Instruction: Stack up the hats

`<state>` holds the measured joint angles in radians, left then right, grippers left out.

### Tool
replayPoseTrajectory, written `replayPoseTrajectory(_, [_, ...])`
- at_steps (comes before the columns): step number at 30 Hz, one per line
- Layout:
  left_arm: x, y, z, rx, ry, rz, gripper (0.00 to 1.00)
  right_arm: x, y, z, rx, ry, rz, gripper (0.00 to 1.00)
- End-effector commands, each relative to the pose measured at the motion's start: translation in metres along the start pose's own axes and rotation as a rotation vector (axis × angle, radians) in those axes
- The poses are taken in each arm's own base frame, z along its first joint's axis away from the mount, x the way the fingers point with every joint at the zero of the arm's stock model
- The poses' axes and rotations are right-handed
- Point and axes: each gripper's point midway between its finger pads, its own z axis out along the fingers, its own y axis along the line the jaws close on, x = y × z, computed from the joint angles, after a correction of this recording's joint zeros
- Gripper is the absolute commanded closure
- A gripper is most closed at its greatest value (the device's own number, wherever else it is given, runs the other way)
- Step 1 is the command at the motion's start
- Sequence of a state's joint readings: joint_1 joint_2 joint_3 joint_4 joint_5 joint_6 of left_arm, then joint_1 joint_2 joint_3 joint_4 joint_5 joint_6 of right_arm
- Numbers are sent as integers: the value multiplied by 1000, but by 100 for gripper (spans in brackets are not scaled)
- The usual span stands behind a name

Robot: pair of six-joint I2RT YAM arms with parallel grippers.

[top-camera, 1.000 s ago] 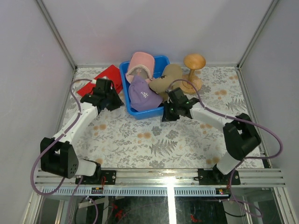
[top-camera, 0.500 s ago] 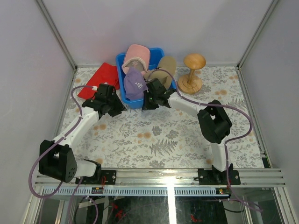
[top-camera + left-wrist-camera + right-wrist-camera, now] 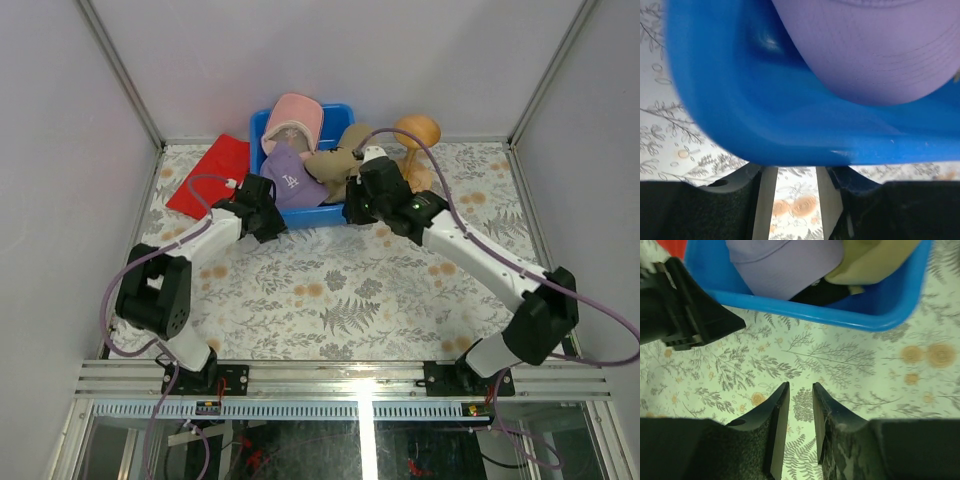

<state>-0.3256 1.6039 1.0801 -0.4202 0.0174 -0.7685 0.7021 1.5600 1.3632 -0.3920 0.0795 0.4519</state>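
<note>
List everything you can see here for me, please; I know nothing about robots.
Pink cap: one, pink, back of the bin.
Purple cap: one, purple with white letters, front of the bin.
Tan cap: one, tan, right side of the bin.
Black cap: one, black, mostly hidden under purple and tan.
Bin: one, blue, far middle of the table.
Cloth: one, red, left of the bin.
Stand: one, wooden, right of the bin.
Table: one, floral-patterned.
Left gripper: one, black, bin's near-left corner, slightly open, empty.
Right gripper: one, black, bin's near-right side, slightly open, empty.

Purple cap (image 3: 785, 262) hides most of black cap (image 3: 818, 293).
</note>
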Motion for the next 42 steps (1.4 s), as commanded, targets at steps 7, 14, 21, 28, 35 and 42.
replayPoseTrajectory(7, [-78,14,28,-131,-201,16,68,5,-73,-36,232,-2,-12,66])
replayPoseTrajectory(14, [-128,69,32,-203,-230,-62,68,-10,-99,-46,264,-10,9,62])
replayPoseTrajectory(21, [-173,77,34,-190,-246,-42,68,-45,-125,-55,312,-54,41,56])
replayPoseTrajectory(28, [-170,44,-36,-46,-320,-64,54,-93,-166,-63,396,-81,120,24])
replayPoseTrajectory(35, [-154,10,-114,152,-419,-51,40,-103,-196,-56,377,-103,186,19])
replayPoseTrajectory(42, [-103,-28,-113,244,-341,4,42,-146,-231,-49,415,-146,237,17])
